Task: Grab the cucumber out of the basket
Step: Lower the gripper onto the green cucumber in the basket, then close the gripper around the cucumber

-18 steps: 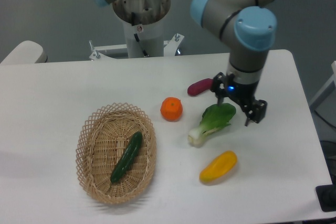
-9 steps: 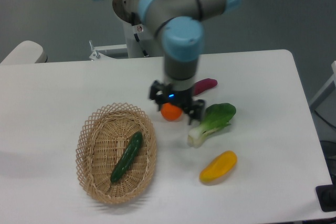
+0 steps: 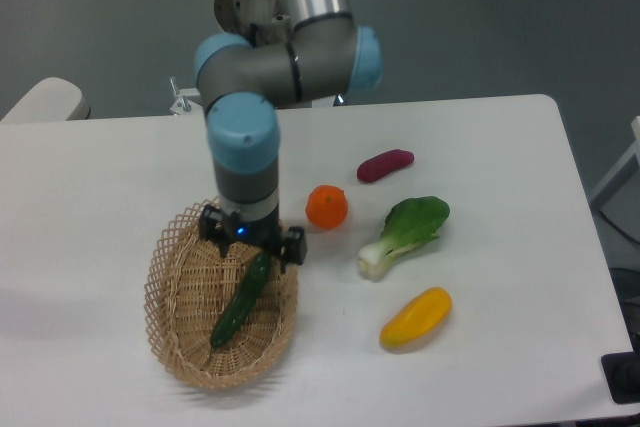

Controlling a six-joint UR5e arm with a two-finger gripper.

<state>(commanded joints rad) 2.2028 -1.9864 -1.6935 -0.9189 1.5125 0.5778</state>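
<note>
Shifted far left since a second ago: then hanging over the leafy bok choy near the right side of the counter, half a second ago above the orange fruit, now poised over the upper end of the basket (image 3: 170, 287). End effector (image 3: 250, 243) hanging from the arm's blue-capped wrist, its two dark fingers spread apart, one at the basket's upper lattice rim on the left, the other out past the rim on the right, nothing gripped between them. Everything on the counter (image 3: 100, 177) lying where it lay before. Far left, oval wicker basket on the white counter, holding the cucumber (image 3: 238, 302), dark green and slim, laid diagonally from lower left to upper right on the woven floor. Cucumber's upper tip reaching up right under the end effector, between the open fingers, nearer the right one; rest of its length stretching down and left, away from the fingers, in plain view. Contact between fingers and cucumber not discernible from this angle. Just right of the basket and of the right finger, orange fruit (image 3: 327, 206), uncovered again. Farther right and up, small dark purple vegetable (image 3: 385, 164). Below that, bok choy (image 3: 405, 234) with white stem pointing lower left, clear of the arm now. Lowest on the right, yellow pepper (image 3: 415, 318).
</note>
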